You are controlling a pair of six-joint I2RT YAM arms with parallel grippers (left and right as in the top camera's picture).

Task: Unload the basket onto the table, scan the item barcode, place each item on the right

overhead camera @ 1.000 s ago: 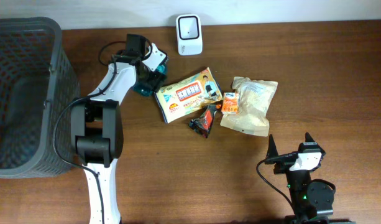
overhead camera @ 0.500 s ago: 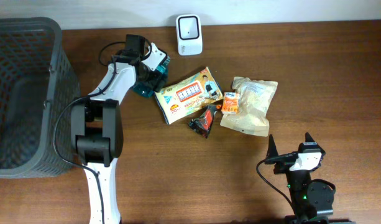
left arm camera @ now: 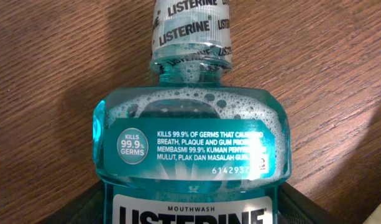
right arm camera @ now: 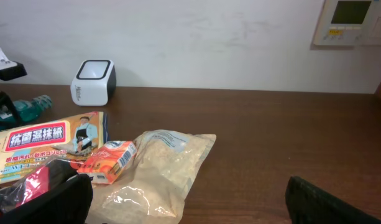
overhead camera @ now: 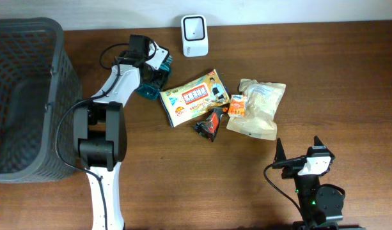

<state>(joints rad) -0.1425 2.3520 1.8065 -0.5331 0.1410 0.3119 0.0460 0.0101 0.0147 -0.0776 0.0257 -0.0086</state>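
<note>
A teal Listerine mouthwash bottle (left arm camera: 190, 143) lies on the wooden table, its cap toward the top of the left wrist view. Overhead, both its ends show past the arm. My left gripper (overhead camera: 156, 71) is over it, and its dark fingers (left arm camera: 84, 208) press against both sides of the bottle's body. The white barcode scanner (overhead camera: 194, 27) stands at the table's back edge, to the right of that gripper. My right gripper (overhead camera: 299, 150) rests open near the front right and holds nothing.
A yellow wipes pack (overhead camera: 194, 97), a red-black packet (overhead camera: 210, 122), a small orange pack (overhead camera: 237, 105) and a beige bag (overhead camera: 258, 108) lie mid-table. A dark mesh basket (overhead camera: 55, 76) fills the left side.
The left gripper's fingers have closed inward onto the bottle, and its wrist has shifted slightly. The right arm has not moved.
</note>
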